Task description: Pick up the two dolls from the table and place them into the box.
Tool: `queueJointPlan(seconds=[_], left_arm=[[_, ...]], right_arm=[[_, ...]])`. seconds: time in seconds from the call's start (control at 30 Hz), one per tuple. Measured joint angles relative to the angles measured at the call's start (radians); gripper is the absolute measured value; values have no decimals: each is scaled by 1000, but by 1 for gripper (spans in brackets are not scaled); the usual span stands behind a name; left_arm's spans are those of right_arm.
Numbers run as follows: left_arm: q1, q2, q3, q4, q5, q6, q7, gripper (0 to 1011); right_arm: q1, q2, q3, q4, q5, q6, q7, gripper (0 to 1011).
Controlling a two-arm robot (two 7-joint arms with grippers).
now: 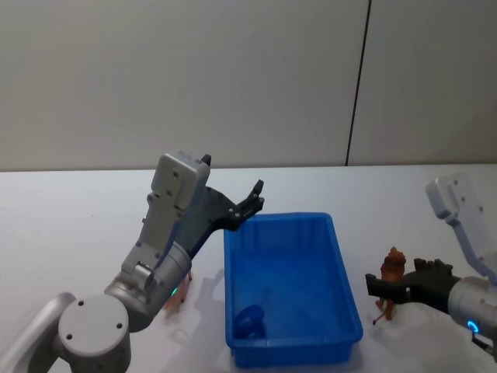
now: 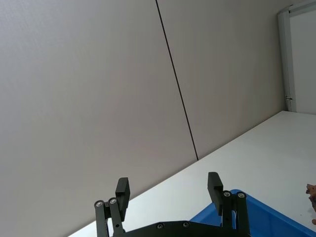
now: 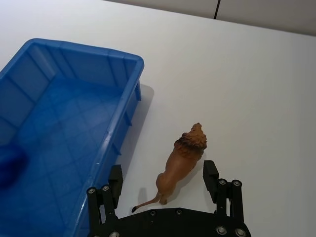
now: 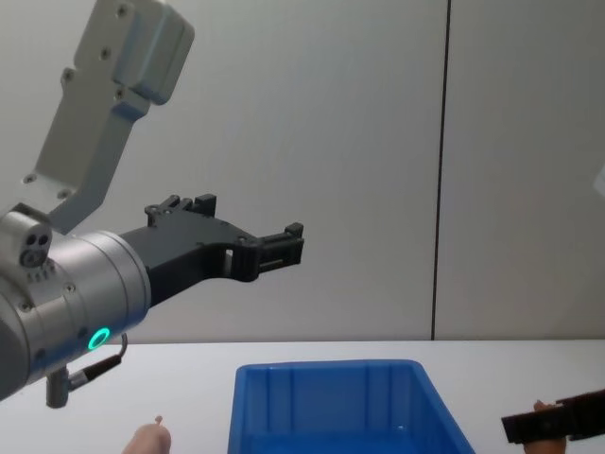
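Right wrist view has the right pincer (image 3: 163, 169) spread wide and set low over the white counter (image 3: 237, 84), with a small brown toy lion (image 3: 183, 160) standing between its two black fingers (image 3: 211, 175). A gap shows on each side of the lion, so neither finger presses it. The lion's maned head points away from the palm and its thin tail trails back toward it. The lion stands on the counter just beside the outer long wall of the blue bin (image 3: 74, 52), apart from it. In the head view this arm reaches in low from the right edge, a grey forearm with a blue light, and one dark finger crosses the lion's middle. The left pincer (image 2: 168, 181) is also wide open and holds nothing, with only the grey wall behind its fingers. It hangs in the air above the bin's far left corner, pointing forward and slightly up. Its arm rises from the lower left with the elbow bent and a green ring lit on the wrist. The peach-pink doll (image 4: 146, 440) lies on the counter left of the bin, under that arm. It is cut off by the chest view's lower edge, and only its rounded top and stalk show. A dark blue lump (image 1: 250, 318) sits on the bin's floor near the front wall. What it is cannot be made out.
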Motion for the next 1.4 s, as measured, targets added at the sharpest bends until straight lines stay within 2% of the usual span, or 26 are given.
queueJointPlan(seconds=[0.23, 0.43, 0.6, 0.9, 1.1, 1.4], left_arm=[[0, 0, 0, 0, 0, 0, 0, 1001], [0, 0, 0, 0, 0, 0, 0, 1001], [0, 0, 0, 0, 0, 0, 0, 1001], [0, 0, 0, 0, 0, 0, 0, 1001], [0, 0, 0, 0, 0, 0, 0, 1001], [0, 0, 0, 0, 0, 0, 0, 1001]], right_arm=[[-5, 1, -2, -4, -27, -28, -11, 1001], [-2, -6, -2, 2, -32, -22, -25, 1001], [3, -17, 4, 15, -22, 2, -44, 1001], [5, -50, 15, 57, 26, 57, -92, 1001], [9, -67, 9, 85, 33, 58, -89, 1001], [13, -96, -15, 138, 28, 24, -63, 1001]])
